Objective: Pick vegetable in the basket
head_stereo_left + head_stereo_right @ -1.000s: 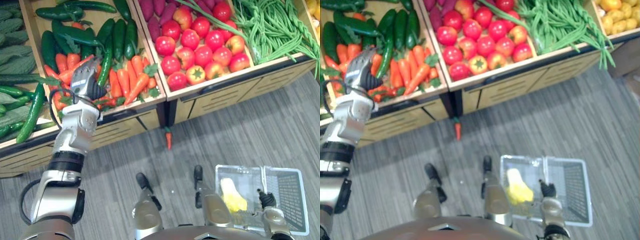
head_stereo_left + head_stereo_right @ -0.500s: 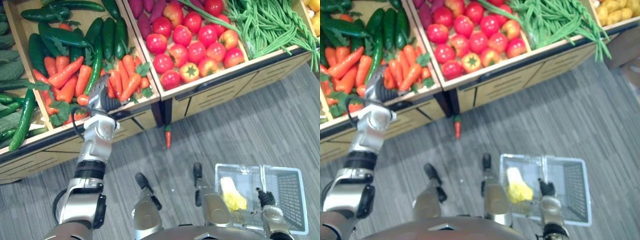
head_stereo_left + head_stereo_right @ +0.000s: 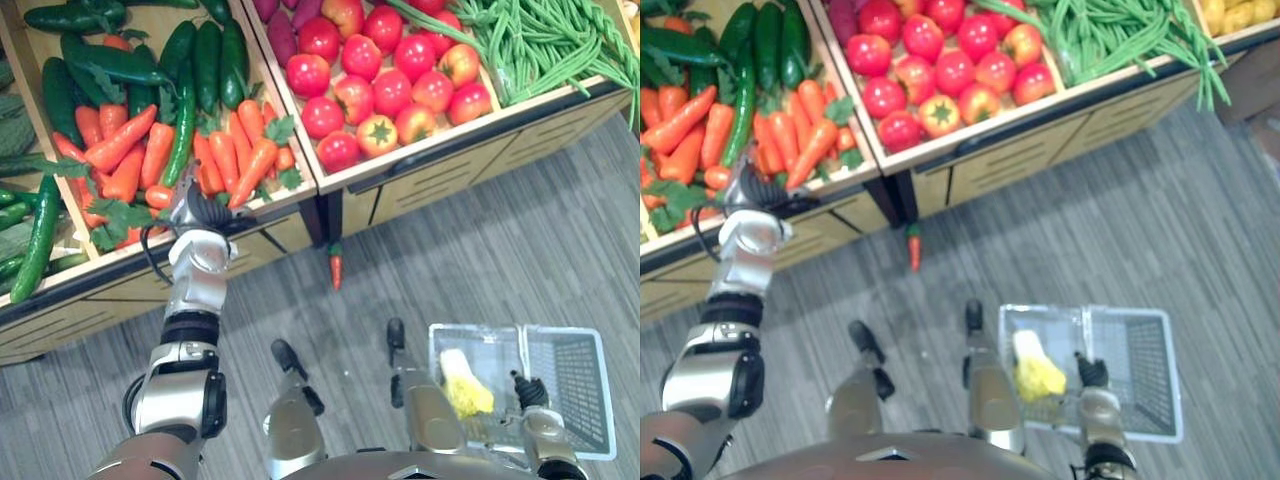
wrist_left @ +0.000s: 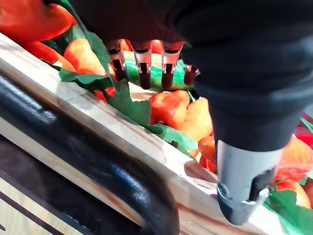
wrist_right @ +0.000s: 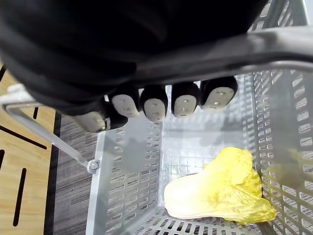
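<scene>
- A grey plank floor (image 3: 520, 230) is seen below a wooden produce stand (image 3: 430, 185) that is stretched from 9 to 2 o'clock.
- Cucumbers (image 3: 205, 60) and carrots (image 3: 120, 145) are piled in the crate at 11 o'clock.
- The left hand (image 3: 195, 207) is held at that crate's front edge, at 10 o'clock, over the carrots. Its fingers (image 4: 143, 61) are let hang loosely, the thumb (image 4: 242, 181) is kept apart, and nothing is gripped.
- A single stray carrot (image 3: 336, 268) is seen on the floor near centre.
- Tomatoes (image 3: 390, 85) are heaped at 12 o'clock, green beans (image 3: 540, 45) at 1 o'clock.
- A mesh basket (image 3: 575, 385) is held at 4 o'clock, its handle (image 5: 234, 54) clasped by the curled right hand (image 5: 186, 100).
- A pale yellow cabbage (image 5: 215, 188) is seen lying inside the basket.
</scene>
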Controlling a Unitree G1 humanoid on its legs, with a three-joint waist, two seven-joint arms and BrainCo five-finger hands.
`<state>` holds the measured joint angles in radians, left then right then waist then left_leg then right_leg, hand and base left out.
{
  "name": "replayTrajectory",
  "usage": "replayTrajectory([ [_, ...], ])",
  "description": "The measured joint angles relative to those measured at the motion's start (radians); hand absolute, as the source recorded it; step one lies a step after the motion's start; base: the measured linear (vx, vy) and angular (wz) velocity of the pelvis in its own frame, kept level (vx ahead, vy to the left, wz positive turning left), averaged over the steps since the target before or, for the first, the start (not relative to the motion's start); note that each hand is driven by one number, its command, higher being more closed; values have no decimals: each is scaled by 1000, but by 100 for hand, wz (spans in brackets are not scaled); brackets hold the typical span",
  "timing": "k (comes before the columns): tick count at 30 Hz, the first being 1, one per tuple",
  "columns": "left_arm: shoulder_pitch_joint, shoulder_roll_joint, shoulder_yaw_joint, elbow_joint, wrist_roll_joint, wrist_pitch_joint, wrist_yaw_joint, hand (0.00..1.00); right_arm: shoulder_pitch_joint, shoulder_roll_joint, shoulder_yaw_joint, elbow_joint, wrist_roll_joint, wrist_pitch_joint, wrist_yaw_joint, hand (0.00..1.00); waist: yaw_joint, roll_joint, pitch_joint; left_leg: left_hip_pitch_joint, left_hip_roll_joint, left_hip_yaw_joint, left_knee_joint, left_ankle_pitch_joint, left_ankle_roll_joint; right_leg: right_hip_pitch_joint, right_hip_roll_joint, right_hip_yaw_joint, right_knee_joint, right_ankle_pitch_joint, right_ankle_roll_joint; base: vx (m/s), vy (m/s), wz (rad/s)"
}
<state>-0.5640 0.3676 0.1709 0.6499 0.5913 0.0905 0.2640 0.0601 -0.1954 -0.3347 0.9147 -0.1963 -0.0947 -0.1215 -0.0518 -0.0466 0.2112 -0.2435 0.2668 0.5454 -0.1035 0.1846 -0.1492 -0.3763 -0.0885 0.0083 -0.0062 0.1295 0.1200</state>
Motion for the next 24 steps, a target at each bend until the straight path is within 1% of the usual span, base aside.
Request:
replayTrajectory([
  [1,-4,0,4,3,0,0,-1,0,0,0,0,0,0,0,0,100,0,0,0,-2,0,2,0,0,0,-4,0,1,2,0,0,-33,-15,-7],
  [2,-12,0,12,11,1,-1,-6,100,0,0,1,0,0,0,0,100,1,0,0,-5,0,10,0,1,0,-10,-1,2,3,-1,-1,-32,-15,-6],
  [11,-54,0,-7,28,6,-5,-11,100,0,-4,31,0,1,-5,-1,100,1,-2,1,-17,3,24,0,5,-3,-27,-6,4,6,1,2,-38,-22,0],
  [15,-54,-1,-20,29,4,-17,-25,100,0,-5,40,1,2,-6,-1,100,2,-4,1,-21,4,26,0,8,-8,-31,-7,5,7,1,2,-39,-31,1],
  [19,-67,0,-22,29,4,-15,-24,100,-1,-6,52,4,2,-16,-2,100,2,-5,2,-34,3,28,0,11,-13,-43,-9,6,4,3,6,-49,-33,1],
  [24,-67,0,-35,30,6,-16,-23,100,-1,-7,66,5,2,-17,-2,100,2,-5,2,-34,0,27,0,11,-13,-43,-11,13,2,7,11,-22,-23,0],
])
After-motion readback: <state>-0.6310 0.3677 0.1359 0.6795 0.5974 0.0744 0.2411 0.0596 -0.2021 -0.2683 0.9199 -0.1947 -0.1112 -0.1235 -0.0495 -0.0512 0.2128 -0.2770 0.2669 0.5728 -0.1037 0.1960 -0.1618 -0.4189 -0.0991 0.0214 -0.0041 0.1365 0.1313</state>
